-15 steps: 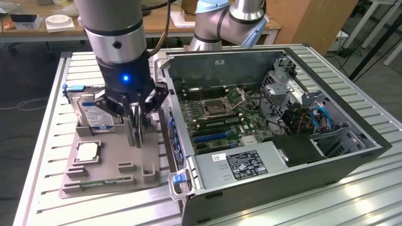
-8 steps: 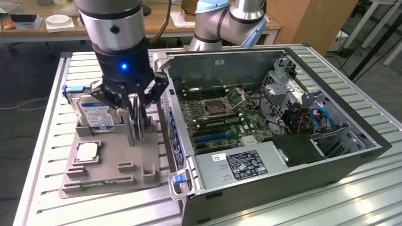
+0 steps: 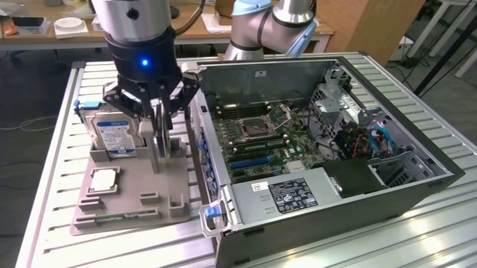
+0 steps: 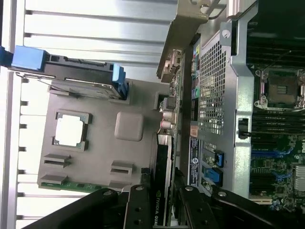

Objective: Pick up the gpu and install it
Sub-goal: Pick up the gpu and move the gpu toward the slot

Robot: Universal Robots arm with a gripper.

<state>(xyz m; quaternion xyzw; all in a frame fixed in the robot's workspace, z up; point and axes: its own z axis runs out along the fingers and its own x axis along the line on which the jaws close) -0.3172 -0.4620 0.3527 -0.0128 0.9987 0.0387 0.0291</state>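
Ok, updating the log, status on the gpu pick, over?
Copy: gripper low astride the gpu. Card upright in grey fixture, not installed. Blue-labelled hard drive alongside, clear of it.

Hard drive (image 3: 111, 134) and case wall (image 3: 203, 159) flank the gpu (image 3: 154, 146) — tight.

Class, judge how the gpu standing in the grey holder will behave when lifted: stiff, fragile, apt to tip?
The gpu is a thin flat board, so probably stiff and fairly light. Standing on its narrow edge in the grey holder, it would likely tip if freed without support. Being so slim, it may crack if squeezed or twisted hard.
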